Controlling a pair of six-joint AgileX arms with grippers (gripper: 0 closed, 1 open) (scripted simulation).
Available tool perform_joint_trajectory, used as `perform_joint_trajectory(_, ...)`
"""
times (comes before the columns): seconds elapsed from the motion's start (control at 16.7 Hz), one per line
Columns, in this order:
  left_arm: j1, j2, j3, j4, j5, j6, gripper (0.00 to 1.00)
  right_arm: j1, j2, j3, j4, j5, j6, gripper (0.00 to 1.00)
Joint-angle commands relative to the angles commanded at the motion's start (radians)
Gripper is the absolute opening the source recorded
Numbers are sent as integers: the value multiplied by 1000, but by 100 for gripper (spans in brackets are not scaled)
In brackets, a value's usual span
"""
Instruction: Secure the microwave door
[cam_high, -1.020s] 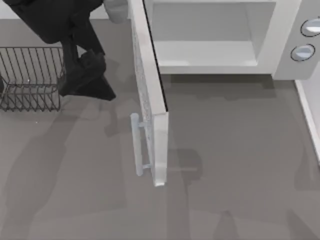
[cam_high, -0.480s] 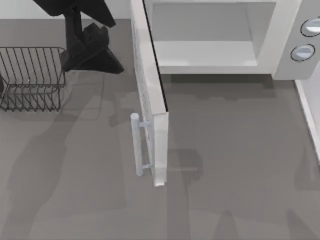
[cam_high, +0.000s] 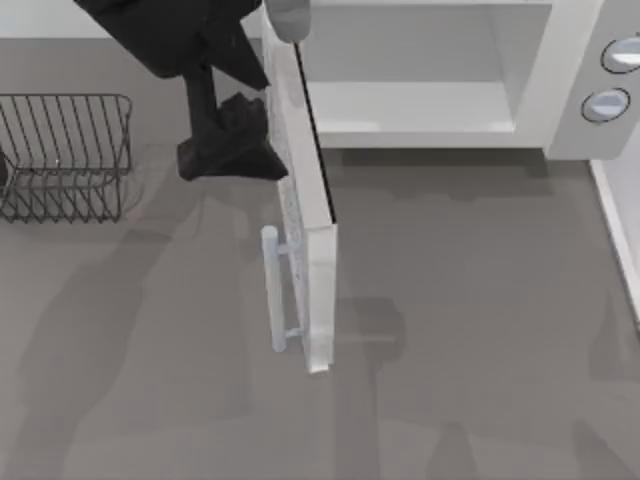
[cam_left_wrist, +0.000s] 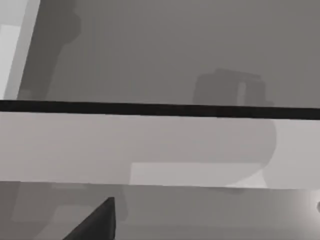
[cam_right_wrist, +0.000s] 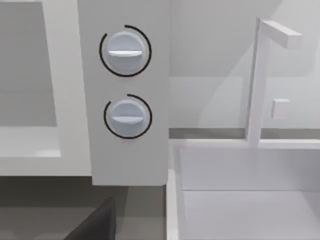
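Observation:
The microwave (cam_high: 572, 60) stands at the back of the table with its pale cavity (cam_high: 410, 105) open and two round knobs (cam_right_wrist: 125, 51) on its control panel. The microwave door (cam_high: 318, 262) swings out towards the table's front, edge-on from above, and its pale bar handle (cam_high: 271, 290) faces left. My left gripper (cam_high: 234, 160) hangs just left of the door's outer face, near the hinge end and well behind the handle. The left wrist view looks at the door (cam_left_wrist: 150, 145) from close up. The right wrist view faces the control panel (cam_right_wrist: 127, 150), with one dark finger (cam_right_wrist: 95, 226) in its corner.
A dark wire rack (cam_high: 62, 155) sits on the table at the far left. A white basin-like unit (cam_right_wrist: 245, 195) with an upright post stands right of the microwave; its edge (cam_high: 625, 225) runs along the table's right side. Open grey tabletop lies in front of the door.
My left arm has swung right, from beside the wire rack to right next to the door's outer face. The door and its handle have not moved.

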Motion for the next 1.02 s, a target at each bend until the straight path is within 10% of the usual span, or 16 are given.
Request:
perform_joint_trajectory(0.48,-41,-1,-126,139,-13,-42,100,0,0,0,0,0,0,100)
perform_joint_trajectory(1.02,-41,-1,-126,139,-13,-42,32,0,0,0,0,0,0,100)
